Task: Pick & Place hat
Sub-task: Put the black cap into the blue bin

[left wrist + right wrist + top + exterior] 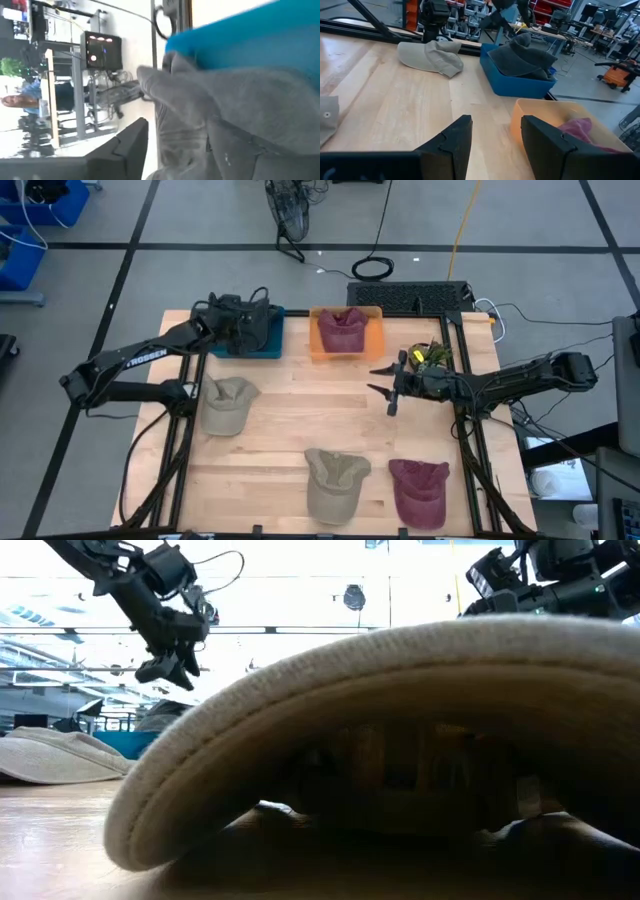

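I am hovering my left gripper (244, 320) over the blue bin (272, 345) at the upper left of the high view, its fingers parting just above the dark grey hat (525, 56) that is lying crumpled inside. My right gripper (384, 378) is waiting wide and empty over bare table (300, 410) at centre right.

The hat is looking soft, light and floppy; I judge it is sagging under any pinch, so a fold of the crown or the stiffer brim is offering the surest hold.

The right wrist view is showing the grey hat heaped above the bin's rim, beside the orange bin (540, 112) with a maroon hat (580, 131). The high view alone is laying out three more hats: a beige hat (228, 402), a tan hat (334, 480) and a red hat (418, 490).
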Robot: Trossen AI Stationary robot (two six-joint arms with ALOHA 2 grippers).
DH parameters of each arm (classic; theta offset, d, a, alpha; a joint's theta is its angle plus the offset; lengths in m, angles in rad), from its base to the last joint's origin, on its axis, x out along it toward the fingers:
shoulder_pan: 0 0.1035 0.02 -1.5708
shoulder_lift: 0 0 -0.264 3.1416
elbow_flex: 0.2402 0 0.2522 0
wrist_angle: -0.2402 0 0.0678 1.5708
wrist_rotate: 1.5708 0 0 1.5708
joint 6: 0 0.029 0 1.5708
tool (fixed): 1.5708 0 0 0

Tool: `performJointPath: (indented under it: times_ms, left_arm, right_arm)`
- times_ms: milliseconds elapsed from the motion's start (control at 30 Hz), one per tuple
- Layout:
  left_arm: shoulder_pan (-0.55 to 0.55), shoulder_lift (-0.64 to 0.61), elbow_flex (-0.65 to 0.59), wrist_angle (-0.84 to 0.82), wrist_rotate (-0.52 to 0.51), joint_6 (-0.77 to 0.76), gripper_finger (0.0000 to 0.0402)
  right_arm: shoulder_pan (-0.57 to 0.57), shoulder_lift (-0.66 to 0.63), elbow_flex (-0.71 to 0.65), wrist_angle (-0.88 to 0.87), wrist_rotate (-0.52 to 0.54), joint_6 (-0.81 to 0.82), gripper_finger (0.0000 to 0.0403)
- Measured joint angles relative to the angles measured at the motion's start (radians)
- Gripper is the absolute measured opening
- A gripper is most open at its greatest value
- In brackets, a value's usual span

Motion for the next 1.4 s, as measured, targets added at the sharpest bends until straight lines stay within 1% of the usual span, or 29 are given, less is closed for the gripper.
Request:
performJointPath:
  times_ms: [33, 67, 167, 267, 333, 367, 433, 533, 633, 700, 767, 867, 933, 1000, 1100, 1167, 1267, 1400]
  left_arm:
    - [-0.017, -0.012, 0.0, -0.001, 0.0, -0.053, 0.0215]
    - [-0.033, -0.023, 0.0, -0.001, 0.002, -0.14, 0.0221]
    - [-0.072, -0.033, 0.0, -0.011, 0.008, -0.486, 0.0228]
    - [-0.08, -0.015, 0.0, -0.079, -0.003, -0.82, 0.0229]
    - [-0.084, 0.006, 0.0, -0.135, -0.013, -1.015, 0.023]
    - [-0.084, 0.014, 0.0, -0.161, -0.016, -1.086, 0.023]
    - [-0.084, 0.026, 0.0, -0.199, -0.018, -1.158, 0.023]
    - [-0.084, 0.042, 0.0, -0.22, -0.062, -1.178, 0.023]
    - [-0.064, 0.065, 0.0, -0.208, -0.189, -1.181, 0.023]
    - [-0.032, 0.091, 0.002, -0.187, -0.229, -1.183, 0.023]
    - [0.006, 0.123, 0.002, -0.174, -0.198, -1.198, 0.023]
    - [0.058, 0.19, 0.002, -0.173, -0.097, -1.225, 0.023]
    - [0.08, 0.243, 0.002, -0.172, -0.072, -1.231, 0.023]
    - [0.092, 0.29, 0.007, -0.164, -0.093, -1.218, 0.023]
    - [0.101, 0.345, 0.008, -0.161, -0.168, -1.188, 0.023]
    - [0.105, 0.36, 0.007, -0.153, -0.214, -1.162, 0.023]
    - [0.105, 0.351, 0.004, -0.13, -0.272, -1.114, 0.023]
    - [0.09, 0.305, 0.0, -0.114, -0.279, -1.016, 0.023]
  right_arm:
    - [-0.002, 0.0, 0.0, 0.0, 0.0, 0.0, 0.0155]
    - [-0.005, 0.0, 0.0, 0.0, 0.0, -0.001, 0.0155]
    - [-0.006, 0.0, 0.0, -0.005, 0.0, -0.009, 0.0155]
    - [-0.006, 0.0, 0.0, -0.009, 0.0, -0.015, 0.0155]
    - [-0.006, 0.0, 0.0, -0.008, 0.002, -0.015, 0.0155]
    - [-0.006, 0.0, 0.0, -0.008, 0.002, -0.014, 0.0155]
    - [-0.006, 0.0, 0.0, -0.008, 0.002, -0.002, 0.0155]
    - [-0.006, 0.0, 0.0, -0.004, 0.002, 0.003, 0.0155]
    - [-0.006, 0.0, 0.0, 0.027, 0.003, 0.004, 0.0155]
    - [-0.006, 0.0, 0.0, 0.048, 0.001, 0.005, 0.0155]
    - [-0.006, 0.0, 0.0, 0.057, 0.001, 0.014, 0.0155]
    - [-0.006, 0.0, 0.0, 0.055, 0.001, 0.016, 0.0155]
    - [-0.006, 0.0, 0.0, 0.052, 0.0, 0.016, 0.0155]
    - [-0.006, 0.0, 0.0, 0.052, 0.0, 0.016, 0.0155]
    - [-0.006, 0.0, 0.0, 0.051, 0.0, 0.02, 0.0155]
    - [-0.006, 0.0, 0.0, 0.048, 0.0, 0.023, 0.0155]
    - [-0.006, 0.0, 0.0, 0.04, 0.0, 0.022, 0.0155]
    - [-0.006, 0.0, 0.0, 0.024, 0.0, 0.021, 0.0155]
